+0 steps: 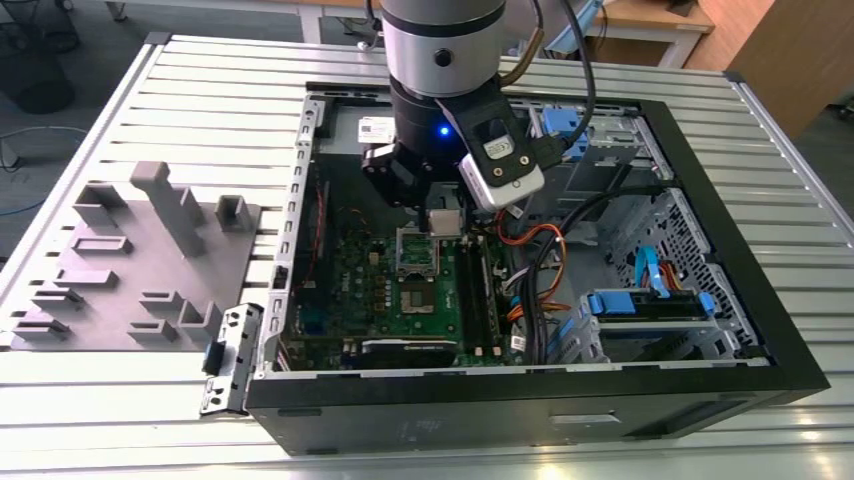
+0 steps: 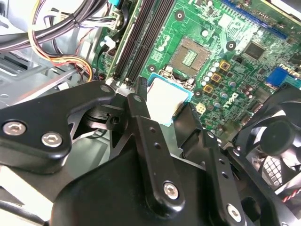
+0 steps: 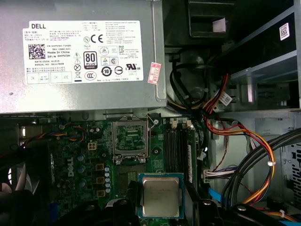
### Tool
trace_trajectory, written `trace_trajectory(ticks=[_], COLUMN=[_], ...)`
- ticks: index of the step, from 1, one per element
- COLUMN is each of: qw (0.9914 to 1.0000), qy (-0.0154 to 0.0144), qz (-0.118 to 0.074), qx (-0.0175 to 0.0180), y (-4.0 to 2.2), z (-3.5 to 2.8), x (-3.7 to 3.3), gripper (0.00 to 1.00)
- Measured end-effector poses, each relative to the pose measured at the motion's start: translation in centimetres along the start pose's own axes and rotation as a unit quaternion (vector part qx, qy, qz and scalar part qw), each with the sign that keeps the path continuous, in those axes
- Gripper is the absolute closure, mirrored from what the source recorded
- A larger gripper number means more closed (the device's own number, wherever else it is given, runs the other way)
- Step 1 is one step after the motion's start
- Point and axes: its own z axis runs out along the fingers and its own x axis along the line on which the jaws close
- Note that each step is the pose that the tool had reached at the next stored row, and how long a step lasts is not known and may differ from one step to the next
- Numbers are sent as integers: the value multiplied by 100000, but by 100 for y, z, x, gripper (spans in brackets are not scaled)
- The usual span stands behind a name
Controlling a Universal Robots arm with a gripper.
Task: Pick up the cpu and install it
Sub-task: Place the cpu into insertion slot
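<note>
I see gripper (image 3: 163, 209) clenched on one cpu (image 3: 161, 196) | inside one computer case (image 1: 534, 400), above motherboard (image 1: 400, 290) | one tray (image 1: 120, 260) outside

cpu (image 2: 165, 96) near edge hidden behind end effector (image 2: 162, 113); fan (image 2: 277, 146) cut off by picture edge

Exterior high; wrist views near motherboard (image 2: 235, 70) (image 3: 77, 150)

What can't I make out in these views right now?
cpu underside: faces away in both wrist views.
socket pins: too small, second wrist view.
gripper: mostly cut off by the picture edge, first wrist view.
cpu's height over the motherboard: hard to judge from high up, exterior view.
</note>
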Motion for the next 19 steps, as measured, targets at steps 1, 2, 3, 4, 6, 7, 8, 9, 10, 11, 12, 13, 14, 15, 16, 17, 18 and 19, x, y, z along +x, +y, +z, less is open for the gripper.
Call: trace_trajectory(ticks=[1, 2, 3, 4, 6, 7, 8, 9, 10, 11, 12, 13, 14, 15, 16, 17, 18, 19], qw=[100000, 100000, 100000, 100000, 100000, 100000, 100000, 100000, 100000, 100000, 99999, 99999, 99999, 99999, 99999, 99999, 99999, 99999], qy=[-23, -49, -76, -104, -154, -178, -204, -230, -259, -284, -335, -362, -387, -414, -439, -466, -492, -518], qz=[10, 16, 28, 35, 50, 58, 66, 73, 83, 91, 106, 112, 124, 130, 138, 145, 154, 163], qx=[4, 8, 10, 10, 20, 23, 25, 28, 33, 35, 40, 43, 46, 50, 55, 58, 60, 61], y=[0, 0, 0, 0, 0, 0, 0, 0, 0, 0, 0, 0, 0, 0, 0, 0, 0, 0], z=[0, 0, 0, 0, 0, 0, 0, 0, 0, 0, 0, 0, 0, 0, 0, 0, 0, 0], x=[0, 0, 0, 0, 0, 0, 0, 0, 0, 0, 0, 0, 0, 0, 0, 0, 0, 0], gripper=[53, 53, 53, 53, 53, 53, 53, 53, 53, 53, 53, 53, 53, 53, 53, 53, 53, 53])
